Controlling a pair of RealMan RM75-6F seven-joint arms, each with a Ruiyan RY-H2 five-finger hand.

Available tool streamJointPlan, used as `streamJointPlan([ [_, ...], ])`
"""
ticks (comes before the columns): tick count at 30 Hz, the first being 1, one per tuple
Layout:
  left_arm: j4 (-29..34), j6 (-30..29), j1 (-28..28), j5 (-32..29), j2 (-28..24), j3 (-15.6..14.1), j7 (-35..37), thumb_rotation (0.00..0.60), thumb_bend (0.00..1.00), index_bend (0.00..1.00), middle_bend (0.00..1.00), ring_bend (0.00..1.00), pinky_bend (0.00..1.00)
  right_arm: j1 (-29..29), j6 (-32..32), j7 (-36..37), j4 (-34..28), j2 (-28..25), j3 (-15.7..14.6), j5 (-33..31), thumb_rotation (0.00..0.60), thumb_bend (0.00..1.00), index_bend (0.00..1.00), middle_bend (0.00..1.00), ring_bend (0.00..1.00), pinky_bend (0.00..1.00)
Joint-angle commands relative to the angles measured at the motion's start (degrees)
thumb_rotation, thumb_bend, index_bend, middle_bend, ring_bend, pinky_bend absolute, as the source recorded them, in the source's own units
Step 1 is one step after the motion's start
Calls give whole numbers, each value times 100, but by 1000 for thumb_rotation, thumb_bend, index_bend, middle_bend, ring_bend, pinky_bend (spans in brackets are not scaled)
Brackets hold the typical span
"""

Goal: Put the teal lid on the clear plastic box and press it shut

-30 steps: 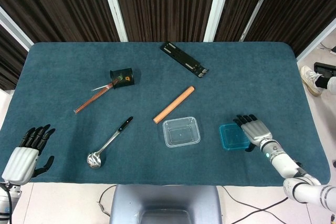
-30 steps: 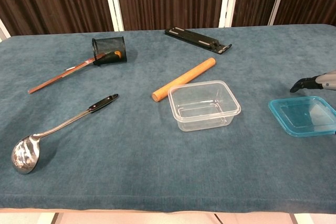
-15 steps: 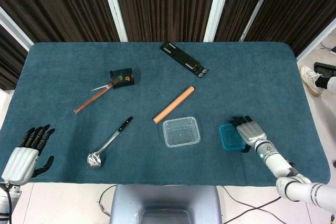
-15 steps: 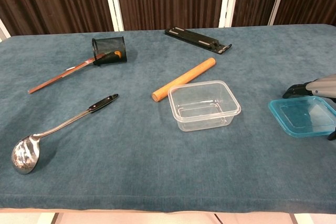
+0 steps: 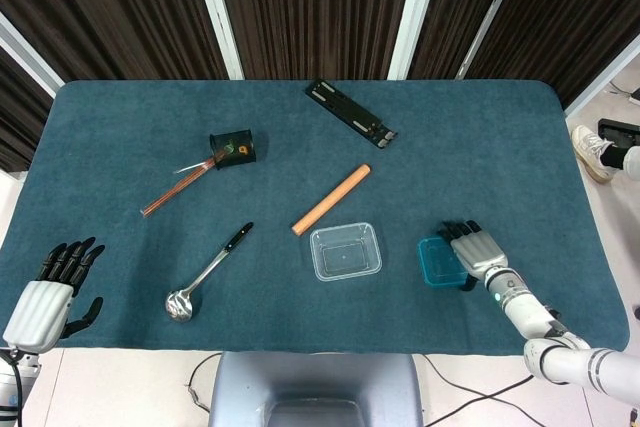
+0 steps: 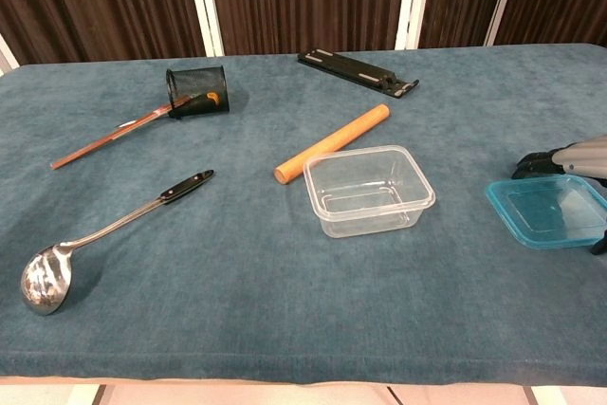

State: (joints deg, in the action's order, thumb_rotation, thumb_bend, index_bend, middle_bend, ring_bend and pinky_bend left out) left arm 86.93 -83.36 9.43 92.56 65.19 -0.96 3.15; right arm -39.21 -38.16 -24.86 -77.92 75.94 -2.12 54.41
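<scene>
The clear plastic box (image 5: 345,252) (image 6: 370,190) stands upright and empty near the table's front middle. To its right, a short gap away, the teal lid (image 5: 436,261) (image 6: 545,211) lies flat on the cloth. My right hand (image 5: 476,250) (image 6: 575,158) is over the lid's right part, fingers stretched out above its far edge and thumb by its near edge; no grip on it shows. My left hand (image 5: 52,291) hangs at the front left corner, fingers apart and holding nothing, and the chest view does not show it.
A wooden rod (image 5: 331,199) lies just behind the box. A metal ladle (image 5: 208,272) lies front left. Further back are a tipped black mesh cup (image 5: 232,146) with thin sticks (image 5: 172,192) and a black flat bar (image 5: 351,112).
My right hand has come down a little over the lid's right part. The lid, the box and my left hand have stayed put.
</scene>
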Motion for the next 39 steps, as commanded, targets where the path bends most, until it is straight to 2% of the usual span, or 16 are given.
streamJointPlan([
  [1, -1, -1, -1, -2, -1, 1, 3, 600, 407, 0, 0, 0, 12, 21, -93, 24, 34, 52, 2, 42, 600, 114, 369, 19, 0, 0],
  [3, 1, 0, 0, -6, -2, 3, 5, 600, 407, 0, 0, 0, 12, 32, -138, 37, 54, 75, -1, 71, 600, 115, 427, 59, 0, 0],
  [9, -4, -18, -6, 2, -10, 2, 33, 600, 408, 0, 0, 0, 12, 48, -230, 60, 57, 105, 2, 117, 600, 114, 495, 113, 5, 12],
  [14, -8, -41, -16, 9, -16, 1, 56, 600, 408, 0, 0, 0, 12, 88, -384, 120, 20, 97, 29, 256, 600, 115, 581, 180, 64, 59],
  [25, -12, -33, -15, 11, -14, -2, 51, 600, 408, 0, 0, 0, 11, 175, -599, 267, 21, 88, 77, 539, 600, 116, 673, 203, 123, 111],
  [30, -8, -17, -8, 5, -12, 0, 45, 600, 408, 0, 0, 0, 12, 215, -669, 348, 91, 128, 105, 647, 600, 115, 724, 323, 266, 183],
  [39, -7, -4, -3, -4, -9, 2, 44, 600, 408, 0, 0, 0, 12, 266, -816, 472, 132, 144, 158, 848, 600, 115, 790, 467, 413, 294],
])
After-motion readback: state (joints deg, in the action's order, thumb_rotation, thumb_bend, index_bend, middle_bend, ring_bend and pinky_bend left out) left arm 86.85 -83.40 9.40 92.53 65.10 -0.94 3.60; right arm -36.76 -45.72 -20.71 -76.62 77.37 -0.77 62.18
